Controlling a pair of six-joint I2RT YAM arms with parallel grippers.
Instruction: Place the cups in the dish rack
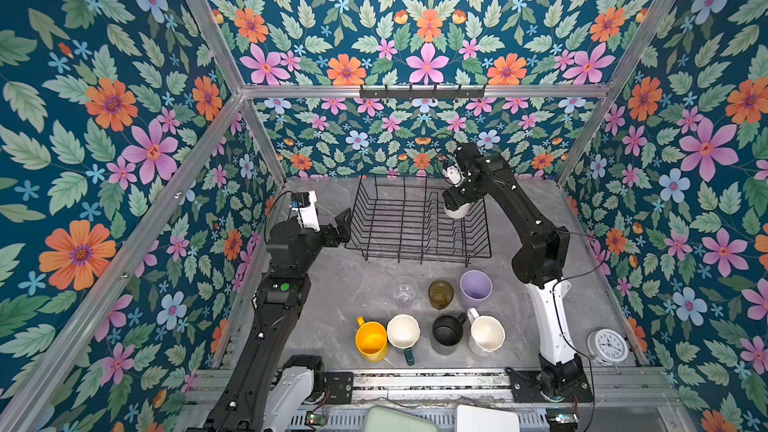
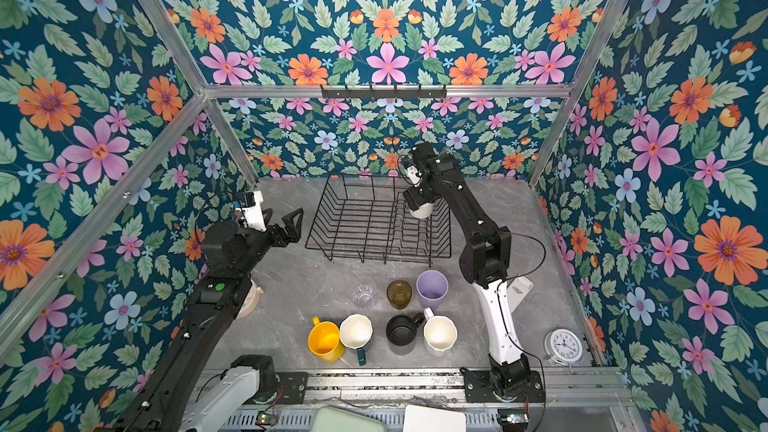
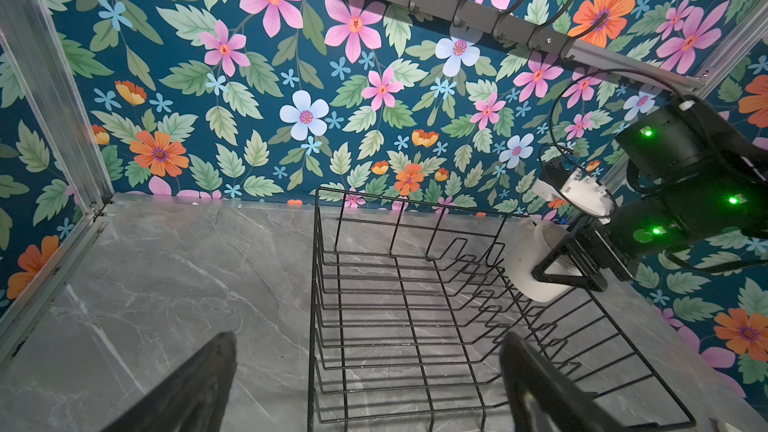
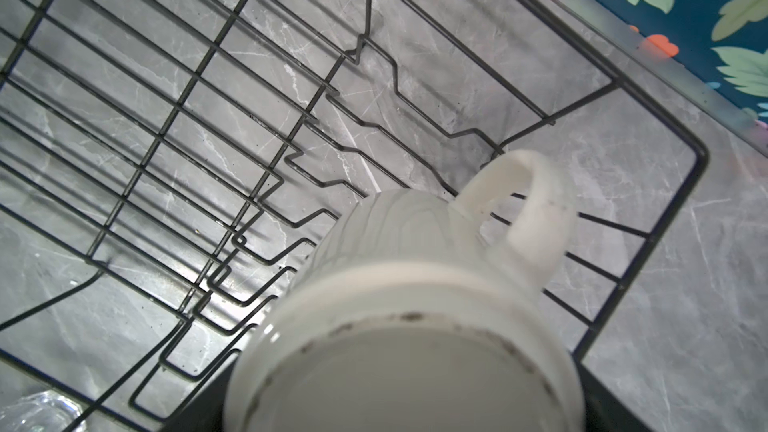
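Right end effector (image 1: pixel 456 205) holds white mug (image 4: pixel 399 234) mouth-down, handle rearward, over dish rack (image 1: pixel 374 222)

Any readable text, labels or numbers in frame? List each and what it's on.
Alarm clock: dial numerals, too small to read.
White tag beside right arm: dark print, blurred, unreadable.
White mug over dish rack: no print seen.
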